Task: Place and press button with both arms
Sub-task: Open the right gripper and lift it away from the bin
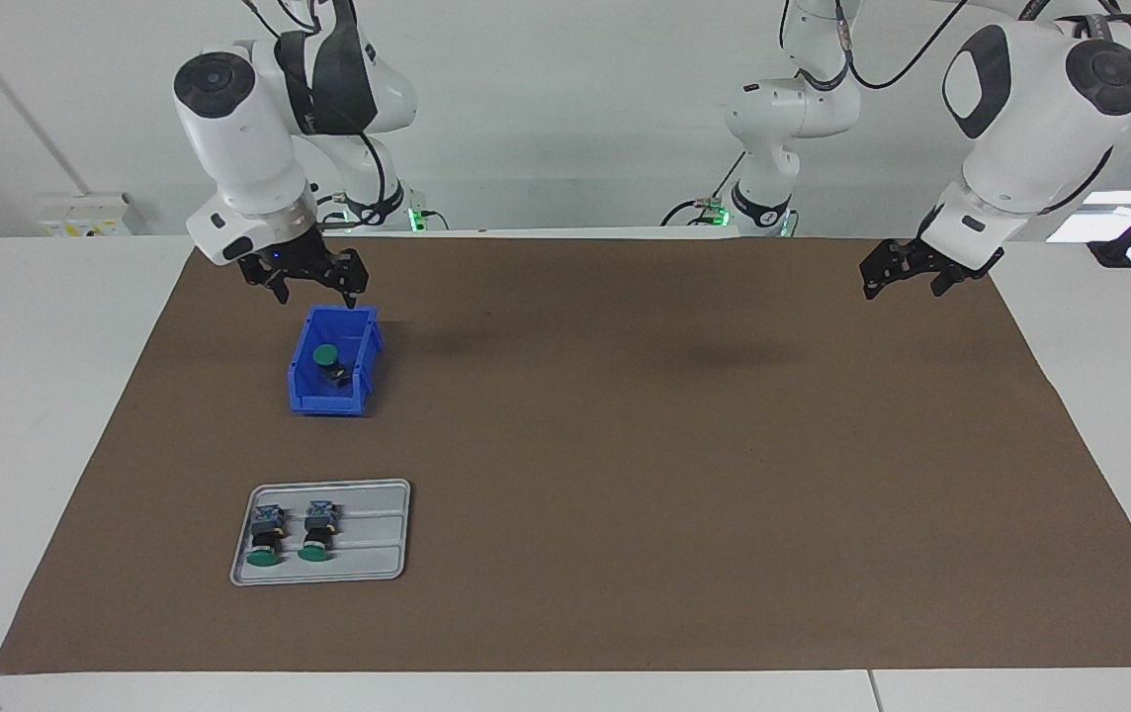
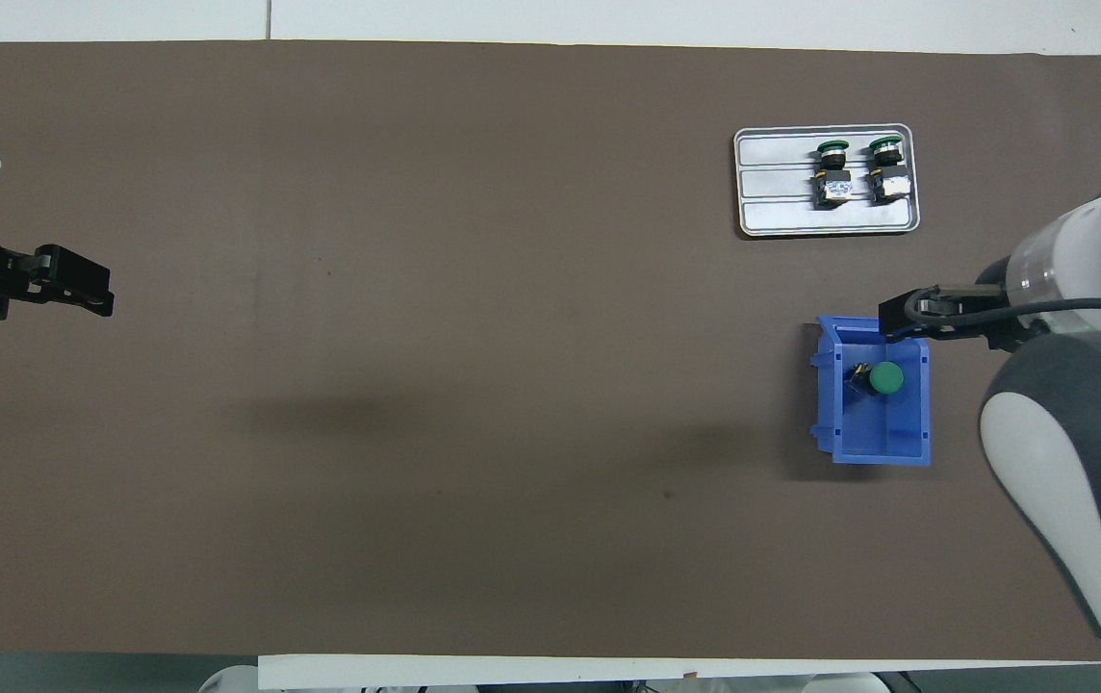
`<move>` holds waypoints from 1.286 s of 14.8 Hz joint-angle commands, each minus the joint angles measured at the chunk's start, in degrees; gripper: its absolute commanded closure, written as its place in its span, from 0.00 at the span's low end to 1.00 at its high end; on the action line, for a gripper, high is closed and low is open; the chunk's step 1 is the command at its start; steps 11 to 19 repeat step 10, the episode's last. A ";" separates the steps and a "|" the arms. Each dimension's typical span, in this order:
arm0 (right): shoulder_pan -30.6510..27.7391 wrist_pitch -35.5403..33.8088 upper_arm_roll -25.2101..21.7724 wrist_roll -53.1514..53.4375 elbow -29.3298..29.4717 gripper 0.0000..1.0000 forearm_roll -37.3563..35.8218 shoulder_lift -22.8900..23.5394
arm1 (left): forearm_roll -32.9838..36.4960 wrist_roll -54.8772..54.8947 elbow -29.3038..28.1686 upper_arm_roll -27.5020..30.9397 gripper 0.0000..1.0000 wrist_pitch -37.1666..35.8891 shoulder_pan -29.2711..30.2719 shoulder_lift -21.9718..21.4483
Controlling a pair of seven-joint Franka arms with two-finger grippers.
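Note:
A green-capped button [image 1: 328,360] [image 2: 883,378] lies in a blue bin [image 1: 328,405] [image 2: 883,452] toward the right arm's end of the table. My right gripper [image 1: 313,288] [image 2: 900,319] hangs raised above the bin, open and holding nothing, well clear of the button. Two more buttons [image 1: 264,535] [image 1: 316,531] [image 2: 832,173] [image 2: 887,171] lie side by side on a grey tray [image 1: 378,539] [image 2: 801,221], farther from the robots than the bin. My left gripper [image 1: 897,280] [image 2: 79,289] waits open and empty over the mat's edge at the left arm's end.
A brown mat [image 1: 674,445] [image 2: 416,385] covers most of the white table. The bin and tray stand apart, both near the right arm's end.

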 commanded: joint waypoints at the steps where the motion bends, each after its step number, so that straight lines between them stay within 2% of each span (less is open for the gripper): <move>1: -1.94 -6.23 -0.33 0.25 6.71 0.01 1.38 0.64 | -0.69 0.40 -1.30 -0.40 0.00 1.33 0.76 -0.72; 7: -2.56 -11.00 -3.05 0.52 13.40 0.01 1.47 0.73 | -0.69 0.40 -1.30 -0.40 0.00 1.24 0.76 -0.72; 19: -2.65 -10.82 -3.14 0.25 13.40 0.01 1.56 0.82 | -0.69 0.40 -1.30 -0.40 0.00 1.33 0.76 -0.72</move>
